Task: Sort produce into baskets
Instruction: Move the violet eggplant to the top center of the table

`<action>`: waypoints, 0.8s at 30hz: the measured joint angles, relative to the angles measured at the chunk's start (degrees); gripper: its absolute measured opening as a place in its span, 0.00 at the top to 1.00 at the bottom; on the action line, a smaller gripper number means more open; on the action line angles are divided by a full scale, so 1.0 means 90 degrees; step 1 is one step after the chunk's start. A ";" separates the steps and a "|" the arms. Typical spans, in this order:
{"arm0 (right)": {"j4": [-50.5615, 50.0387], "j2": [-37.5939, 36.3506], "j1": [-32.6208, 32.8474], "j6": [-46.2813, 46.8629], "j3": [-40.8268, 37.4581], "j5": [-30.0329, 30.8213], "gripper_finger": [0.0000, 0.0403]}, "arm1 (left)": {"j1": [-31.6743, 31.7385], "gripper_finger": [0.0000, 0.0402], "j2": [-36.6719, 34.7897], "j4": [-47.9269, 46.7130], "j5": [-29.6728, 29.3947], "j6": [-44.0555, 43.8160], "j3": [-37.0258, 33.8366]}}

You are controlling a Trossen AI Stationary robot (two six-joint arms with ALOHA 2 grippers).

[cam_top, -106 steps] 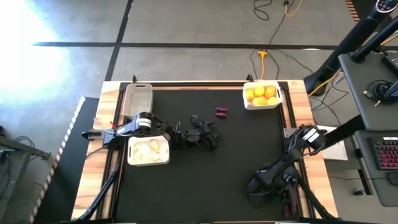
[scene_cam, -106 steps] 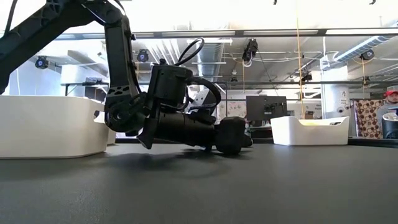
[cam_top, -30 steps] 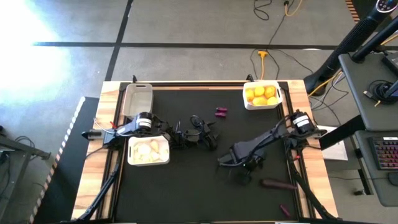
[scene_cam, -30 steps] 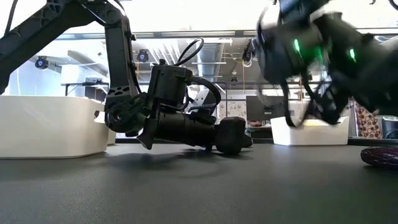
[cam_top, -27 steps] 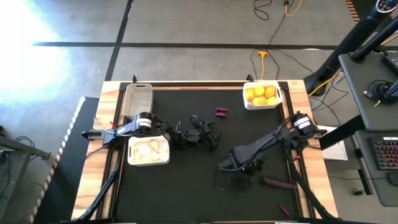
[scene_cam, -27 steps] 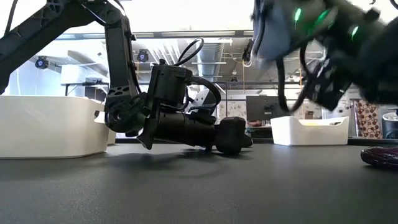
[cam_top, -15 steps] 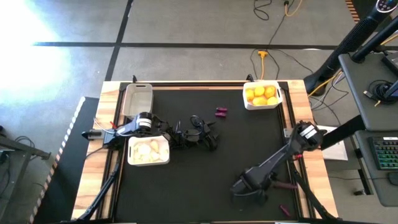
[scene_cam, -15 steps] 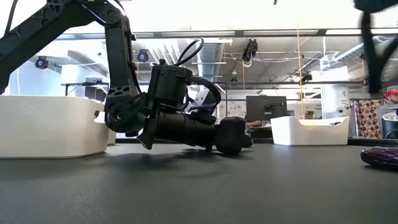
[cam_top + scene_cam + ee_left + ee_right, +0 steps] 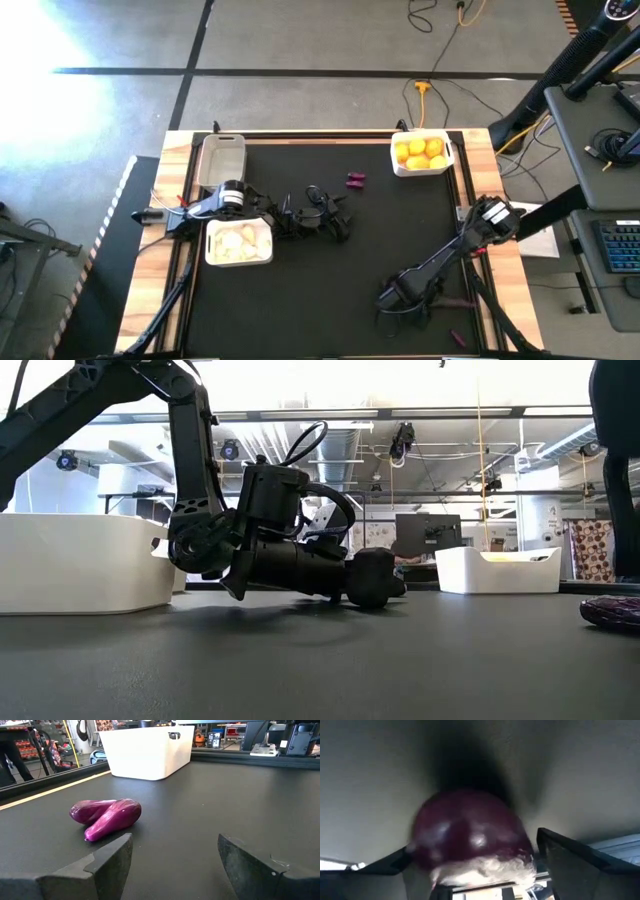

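My right gripper (image 9: 400,305) hangs low over the table's near right part, pointing steeply down. It is open, its fingers on either side of the end of a dark purple eggplant (image 9: 470,830), which lies on the mat (image 9: 462,298). My left gripper (image 9: 172,865) rests open and level at mid-table, with two purple eggplants (image 9: 105,815) lying side by side ahead of it. A white basket (image 9: 447,158) at the far right holds yellow citrus. A white basket (image 9: 238,262) at the left holds whitish bulbs. A greyish basket (image 9: 220,160) stands at the far left. My right gripper stands with the eggplant's rounded end (image 9: 435,835) between its fingers, coming from above at a slant. A gap shows beside one finger (image 9: 570,860). Whether the other finger touches the eggplant, I cannot tell. The eggplant lies on the mat.
Another small purple piece (image 9: 456,336) lies near the table's front right corner. Wooden rails edge the black mat (image 9: 300,300), whose near middle is bare. Cables and a desk stand off the table to the right.
My right gripper has swung from nearer the middle of the mat toward the table's near right corner and down over the eggplant there, rolling a little as it went. In the low view it has moved to the picture's right edge. The left arm has kept still.
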 joint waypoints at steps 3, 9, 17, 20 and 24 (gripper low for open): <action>0.0009 0.0000 -0.0025 0.0012 -0.0101 0.0025 0.31 | -0.0001 0.31 0.0000 0.0000 0.0002 0.0000 0.0000; -0.0039 0.0000 -0.0216 -0.0027 -0.0129 0.0133 0.52 | 0.0000 0.31 0.0000 0.0000 0.0001 0.0001 0.0000; -0.1230 -0.0040 -0.1190 -0.1269 0.0512 0.1766 0.62 | -0.0050 0.31 0.0005 0.0092 -0.0010 0.0014 -0.0005; -0.2010 -0.0079 -0.1845 -0.1869 0.1031 0.3074 0.62 | -0.0106 0.31 -0.0062 0.0105 -0.0030 0.0052 -0.0027; -0.2145 -0.0080 -0.2802 -0.2742 0.1672 0.4706 0.60 | -0.0186 0.31 -0.0408 -0.0030 -0.0066 0.0188 -0.0268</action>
